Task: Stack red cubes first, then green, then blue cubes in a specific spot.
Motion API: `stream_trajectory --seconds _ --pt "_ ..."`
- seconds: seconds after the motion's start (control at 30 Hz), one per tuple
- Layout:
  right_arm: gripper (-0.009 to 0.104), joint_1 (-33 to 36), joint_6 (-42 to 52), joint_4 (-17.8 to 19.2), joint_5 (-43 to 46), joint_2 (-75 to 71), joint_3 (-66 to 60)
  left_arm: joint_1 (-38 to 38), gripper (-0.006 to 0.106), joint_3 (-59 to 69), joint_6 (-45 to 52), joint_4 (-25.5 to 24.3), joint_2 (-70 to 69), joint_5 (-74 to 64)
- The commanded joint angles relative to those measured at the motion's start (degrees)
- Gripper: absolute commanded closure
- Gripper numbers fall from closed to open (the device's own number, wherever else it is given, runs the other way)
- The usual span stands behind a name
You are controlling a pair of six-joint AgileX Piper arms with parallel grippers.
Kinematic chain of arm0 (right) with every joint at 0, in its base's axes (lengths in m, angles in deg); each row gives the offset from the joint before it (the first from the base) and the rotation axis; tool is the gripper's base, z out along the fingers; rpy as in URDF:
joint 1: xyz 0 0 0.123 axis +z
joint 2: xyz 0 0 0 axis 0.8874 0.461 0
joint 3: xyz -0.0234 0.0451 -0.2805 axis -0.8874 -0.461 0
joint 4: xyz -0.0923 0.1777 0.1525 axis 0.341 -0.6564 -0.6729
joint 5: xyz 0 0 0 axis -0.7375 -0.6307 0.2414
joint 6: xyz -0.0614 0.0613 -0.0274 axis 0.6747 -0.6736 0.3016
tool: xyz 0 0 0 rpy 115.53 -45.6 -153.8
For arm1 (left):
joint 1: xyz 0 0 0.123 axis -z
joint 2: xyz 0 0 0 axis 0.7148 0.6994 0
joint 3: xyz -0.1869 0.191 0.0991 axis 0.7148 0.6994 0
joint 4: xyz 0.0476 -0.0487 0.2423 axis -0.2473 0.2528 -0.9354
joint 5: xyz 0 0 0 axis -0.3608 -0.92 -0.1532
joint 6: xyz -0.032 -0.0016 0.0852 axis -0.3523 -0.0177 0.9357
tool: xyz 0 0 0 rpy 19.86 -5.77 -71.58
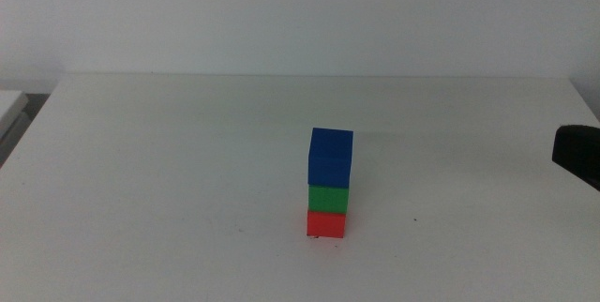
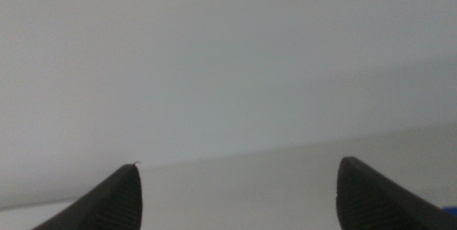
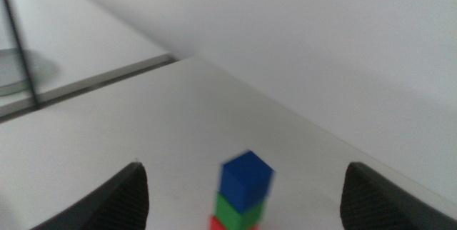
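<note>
A blue cube (image 1: 330,157) stands on a green cube (image 1: 328,197), which stands on a red cube (image 1: 325,222), as one upright stack at the middle of the white table (image 1: 169,171). Tiny dark marks show at the stack's foot. My right gripper (image 1: 574,152) shows only as a dark part at the table's right edge, well apart from the stack. In the right wrist view it (image 3: 244,164) is open and empty, with the blue cube (image 3: 246,178), green cube (image 3: 239,212) and a sliver of red (image 3: 216,223) ahead of it. My left gripper (image 2: 239,164) is open, empty, and out of the middle view.
A few small dark specks (image 1: 415,218) mark the table beside the stack. The table's far edge (image 1: 319,77) meets a plain white wall. A second white surface (image 1: 11,105) lies beyond the left edge.
</note>
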Motion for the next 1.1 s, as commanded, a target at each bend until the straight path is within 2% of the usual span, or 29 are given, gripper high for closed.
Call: stream_trajectory --seconds 0.0,0.2,0.33,0.47,0.53,0.63,0.8,0.93,1.07 --pt "0.026 -3.50 0.27 1.40 6.04 -1.75 -4.30 0.00 0.009 4.61 -0.08 0.51 -2.91 5.15" --pt "0.026 -20.20 0.27 -3.63 9.83 -6.37 -16.74 0.00 0.010 19.12 -0.08 0.45 -10.68 17.59" --pt "0.026 -31.72 0.27 -3.96 14.98 -14.01 -26.86 0.00 0.010 30.29 -0.08 0.45 -15.77 26.20" --pt "0.026 -41.20 0.27 -8.36 14.89 -23.44 -36.79 0.00 0.010 41.34 -0.08 0.45 -22.36 29.41" --pt "0.026 -43.74 0.27 -10.00 14.89 -27.88 -40.22 0.00 0.010 45.20 -0.08 0.45 -25.28 29.30" --pt "0.026 -45.23 0.27 -10.33 14.77 -35.27 -43.73 0.00 0.010 50.27 -0.08 0.45 -29.73 29.41" --pt "0.026 -45.12 0.27 -10.33 14.81 -35.56 -45.79 0.00 0.010 56.49 -0.08 0.45 -34.82 29.53" --pt "0.026 -45.22 0.27 -6.94 15.20 -35.56 -47.63 -0.03 0.010 58.97 -0.08 0.45 -34.82 33.11" --pt "0.026 -45.22 0.27 -6.94 17.14 -35.56 -50.12 -0.03 0.010 58.97 -0.08 1.32 -34.82 32.45"
